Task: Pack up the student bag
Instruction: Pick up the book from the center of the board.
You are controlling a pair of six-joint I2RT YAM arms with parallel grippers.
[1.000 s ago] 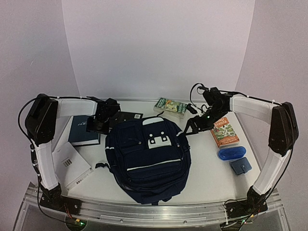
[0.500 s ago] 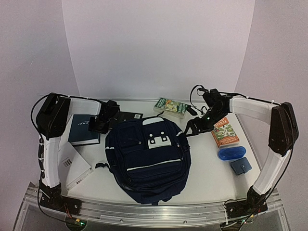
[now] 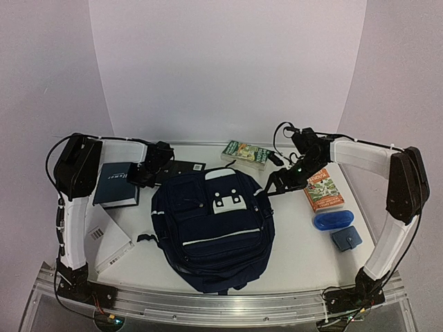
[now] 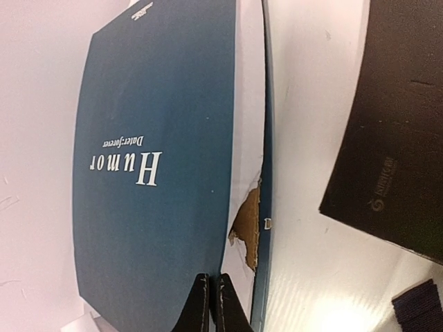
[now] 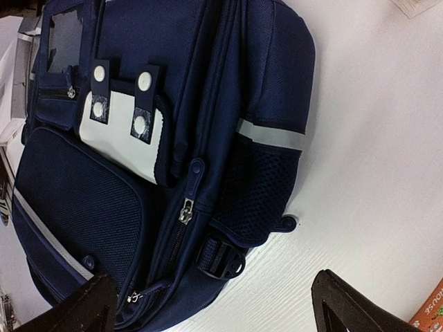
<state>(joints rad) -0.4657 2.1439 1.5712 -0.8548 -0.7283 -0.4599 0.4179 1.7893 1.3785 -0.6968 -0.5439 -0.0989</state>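
Left wrist view: left gripper point(image 4: 211, 304) closed at the edge of the dark-blue hardcover book point(image 4: 152, 159), perhaps nipping its cover. The large navy striped fabric backpack point(image 3: 211, 228) lies mid-table, just to its right, long axis near-to-far. The wide-open right gripper point(image 5: 214, 315) hangs beside the bag's far right corner.

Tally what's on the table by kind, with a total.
Backpack: 1
Books: 4 – blue Humor book, white barcoded book, green book, orange book
Black flat item: 1
Blue hard case: 1
Small blue pouch: 1
Total: 8
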